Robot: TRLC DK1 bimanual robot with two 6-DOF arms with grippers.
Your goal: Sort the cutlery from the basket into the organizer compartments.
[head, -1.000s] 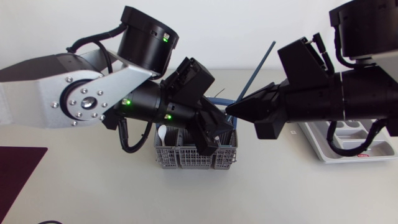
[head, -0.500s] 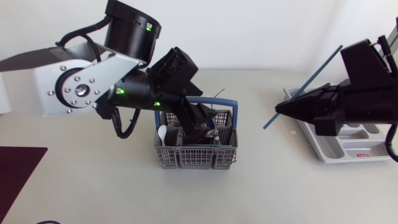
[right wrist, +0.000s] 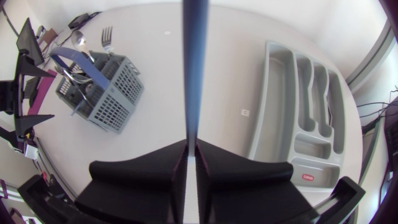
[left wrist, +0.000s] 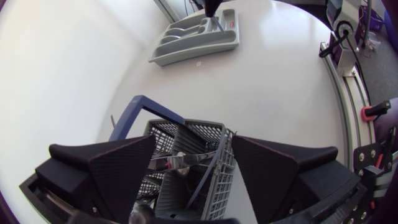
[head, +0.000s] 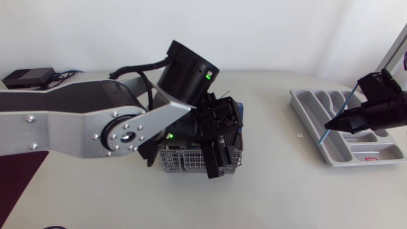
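Observation:
The grey cutlery basket (head: 191,162) with a blue handle (left wrist: 139,109) stands mid-table and holds several pieces, among them a fork (right wrist: 107,38) and a spoon (right wrist: 77,41). My left gripper (head: 216,161) hangs right over the basket, open, and the basket rim (left wrist: 199,134) shows between its fingers. Far right, my right gripper (head: 332,123) is shut on a long thin blue utensil (head: 340,112), tilted over the near-left edge of the grey organizer (head: 346,156). From the right wrist, the blue utensil (right wrist: 193,68) runs straight out from the shut gripper (right wrist: 191,157). Which kind of utensil it is stays hidden.
The organizer (right wrist: 273,112) has several long compartments and shows no cutlery in them. A small white tag (head: 297,135) lies between basket and organizer. A dark mat (head: 16,175) covers the front left corner, and a black box (head: 25,77) sits at the back left.
My right arm has carried the blue utensil from beside the basket to the organizer's edge. My left gripper has let go of it, opened, and swung down over the basket.

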